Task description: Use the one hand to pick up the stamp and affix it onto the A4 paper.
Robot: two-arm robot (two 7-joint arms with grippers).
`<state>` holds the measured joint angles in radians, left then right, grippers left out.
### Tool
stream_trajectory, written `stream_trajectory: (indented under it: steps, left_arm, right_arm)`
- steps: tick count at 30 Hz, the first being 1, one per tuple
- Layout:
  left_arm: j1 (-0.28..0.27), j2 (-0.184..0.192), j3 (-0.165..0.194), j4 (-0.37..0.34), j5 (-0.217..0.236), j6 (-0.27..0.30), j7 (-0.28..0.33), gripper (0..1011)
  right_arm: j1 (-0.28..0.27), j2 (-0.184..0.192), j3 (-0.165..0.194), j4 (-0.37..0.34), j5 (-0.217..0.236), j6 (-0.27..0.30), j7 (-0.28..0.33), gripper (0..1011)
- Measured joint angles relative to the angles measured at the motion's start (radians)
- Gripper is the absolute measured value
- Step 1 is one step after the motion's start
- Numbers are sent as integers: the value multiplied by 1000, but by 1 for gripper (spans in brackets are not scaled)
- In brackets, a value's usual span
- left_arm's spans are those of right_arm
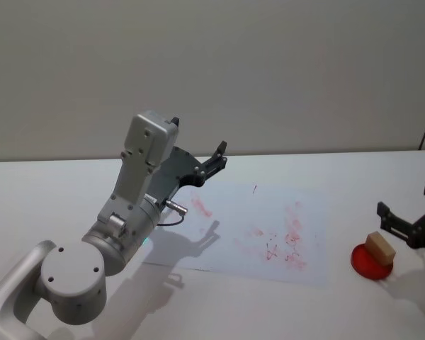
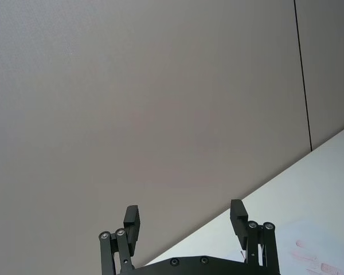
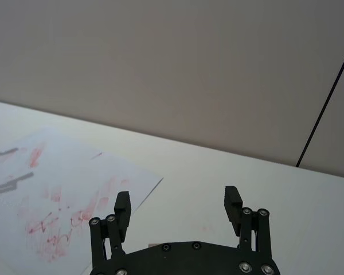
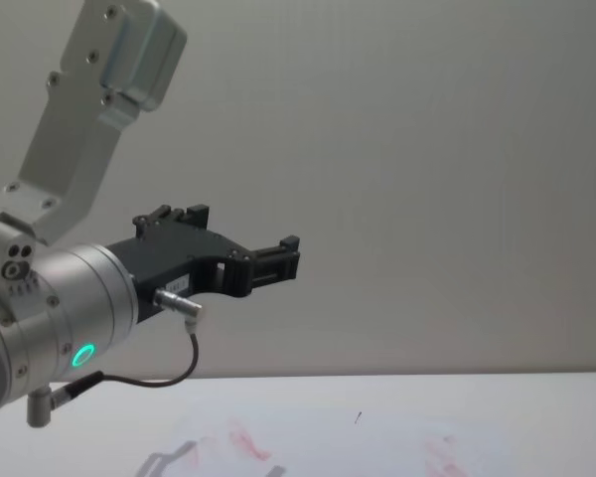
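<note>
my right gripper point(image 3: 178, 197), jaws spread, hovers beside the stamp point(image 1: 380, 248), seemingly lining up a grasp; left gripper point(image 2: 184, 212) parked high, also spread.

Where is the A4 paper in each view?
Head: A4 paper, mid-table, centre.
Left wrist: just past the left claw.
Right wrist: beyond the right claw.
Chest: along the bottom edge.
Shared landmark: its red smudges.

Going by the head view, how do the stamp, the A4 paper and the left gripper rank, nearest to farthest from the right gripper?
1. stamp, beside the right gripper, on the red pad.
2. A4 paper, mid-table.
3. left gripper, raised, on the left.
</note>
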<state>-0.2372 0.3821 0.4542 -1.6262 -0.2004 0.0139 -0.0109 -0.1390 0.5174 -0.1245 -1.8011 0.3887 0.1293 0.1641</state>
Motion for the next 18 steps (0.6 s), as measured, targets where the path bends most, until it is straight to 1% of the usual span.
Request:
stream_trajectory:
  steps: [6, 10, 11, 18]
  left_arm:
    - [0, 0, 0, 0, 0, 0, 0, 1001]
    - [0, 0, 0, 0, 0, 0, 0, 1001]
    - [0, 0, 0, 0, 0, 0, 0, 1001]
    - [0, 0, 0, 0, 0, 0, 0, 1001]
  right_arm:
    - [-9, 23, 6, 2, -7, 37, 36, 1001]
    - [-14, 35, 6, 6, -21, 65, 57, 1001]
    - [-16, 40, 5, 9, -31, 78, 67, 1001]
    - [-22, 45, -5, 16, -63, 119, 88, 1001]
